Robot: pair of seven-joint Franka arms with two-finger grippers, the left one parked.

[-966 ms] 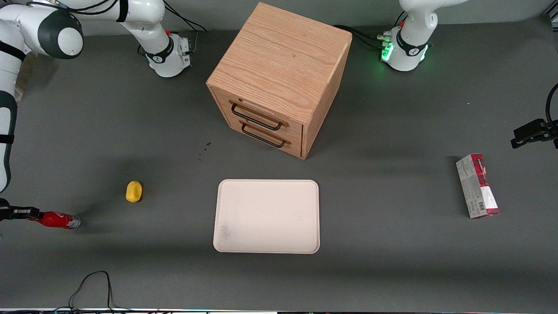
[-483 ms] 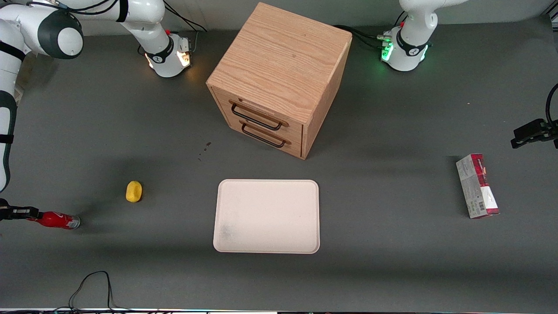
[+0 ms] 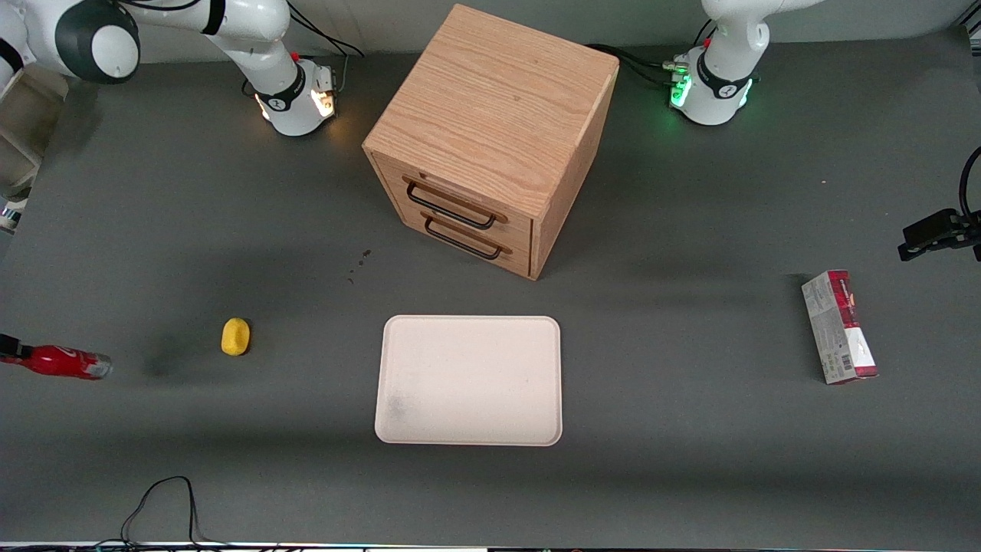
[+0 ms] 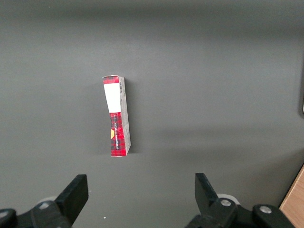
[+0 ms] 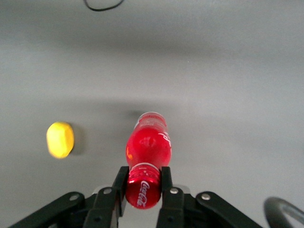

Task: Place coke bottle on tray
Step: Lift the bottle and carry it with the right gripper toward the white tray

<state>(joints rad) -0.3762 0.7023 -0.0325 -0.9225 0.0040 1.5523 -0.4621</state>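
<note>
The gripper clamps the coke bottle by its cap end, apparently lifted off the table, at the working arm's end, beside the yellow lump, well apart from the tray.

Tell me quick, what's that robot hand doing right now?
Working hand: closed on the coke bottle near its cap, holding it above the table at the working arm's end, not yet over the tray.
</note>
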